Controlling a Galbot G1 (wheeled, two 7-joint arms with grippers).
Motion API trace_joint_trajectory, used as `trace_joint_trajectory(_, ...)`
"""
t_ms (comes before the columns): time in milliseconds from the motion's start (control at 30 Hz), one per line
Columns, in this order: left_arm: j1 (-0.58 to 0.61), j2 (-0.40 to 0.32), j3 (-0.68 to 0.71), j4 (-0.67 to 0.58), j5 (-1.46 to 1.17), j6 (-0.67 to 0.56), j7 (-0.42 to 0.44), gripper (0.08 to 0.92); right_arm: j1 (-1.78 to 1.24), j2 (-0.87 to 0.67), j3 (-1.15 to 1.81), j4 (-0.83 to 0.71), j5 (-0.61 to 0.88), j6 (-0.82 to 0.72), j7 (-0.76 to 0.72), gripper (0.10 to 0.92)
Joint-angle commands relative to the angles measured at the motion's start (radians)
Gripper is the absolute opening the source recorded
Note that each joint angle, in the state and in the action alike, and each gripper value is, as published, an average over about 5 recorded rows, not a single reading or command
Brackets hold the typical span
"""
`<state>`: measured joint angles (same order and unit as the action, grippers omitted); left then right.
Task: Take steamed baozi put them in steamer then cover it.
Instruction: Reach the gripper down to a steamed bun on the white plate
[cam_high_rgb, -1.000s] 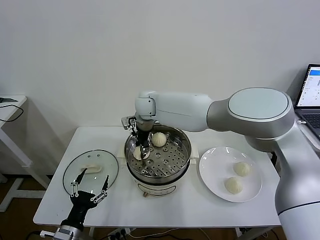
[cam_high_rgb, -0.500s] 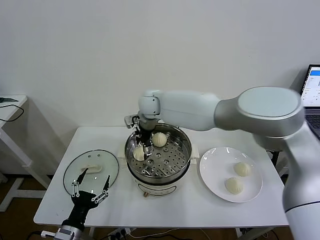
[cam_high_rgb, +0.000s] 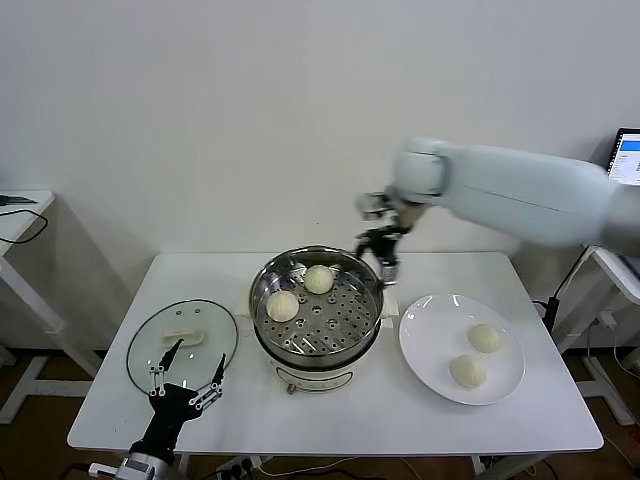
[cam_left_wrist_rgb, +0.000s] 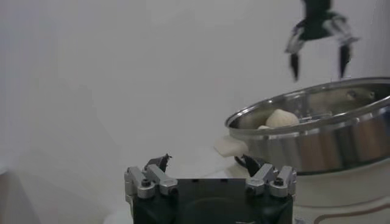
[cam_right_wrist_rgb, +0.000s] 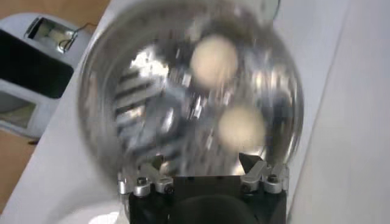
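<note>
Starting on the left: your left gripper (cam_high_rgb: 187, 372) is held well up at the front edge of the white table (cam_high_rgb: 330, 420), fingers spread wide with nothing between them, its tips showing over the near rim of the cover (cam_high_rgb: 182, 342). That glass lid lies flat on the table, well off the pot, white handle facing up.

In the middle, the steamer (cam_high_rgb: 316, 312) sits uncovered, and you've got two baozi (cam_high_rgb: 283, 306) on its perforated tray, one toward the left side and one at the back. The left wrist view catches them peeking over the steel rim too.

Then your right gripper (cam_high_rgb: 384, 254) is up in the air just past the steamer's back-right rim, fingers splayed and carrying nothing.

Far right, the white plate (cam_high_rgb: 430, 330) holds the other two buns (cam_high_rgb: 485, 338), sitting close together but not touching.
</note>
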<state>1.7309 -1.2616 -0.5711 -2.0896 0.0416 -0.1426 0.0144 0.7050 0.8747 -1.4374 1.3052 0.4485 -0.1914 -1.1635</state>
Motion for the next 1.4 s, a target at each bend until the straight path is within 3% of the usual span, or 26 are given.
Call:
trace_joint_trajectory(33, 0.002, -0.001, 0.006, -0.001, 0.009, 0.001, 0.000, 0.823, -0.091, -0.321, 0.036, 0.066, -0.162, 0.083, -0.070, 0.823)
trace_joint_trajectory(467, 0.014, -0.005, -0.017, 0.002, 0.010, -0.001, 0.000, 0.823, -0.521, -0.333, 0.310, 0.020, -0.332, 0.079, -0.040, 0.823)
trace_joint_trajectory(1233, 0.014, -0.009, -0.015, 0.020, 0.012, -0.007, 0.000, 0.823, -0.631, -0.239, 0.369, -0.082, -0.392, 0.059, 0.021, 0.819)
trace_joint_trajectory(1400, 0.015, -0.010, -0.015, 0.019, 0.012, -0.007, 0.000, 0.823, -0.630, -0.235, 0.369, -0.082, -0.390, 0.055, 0.028, 0.750)
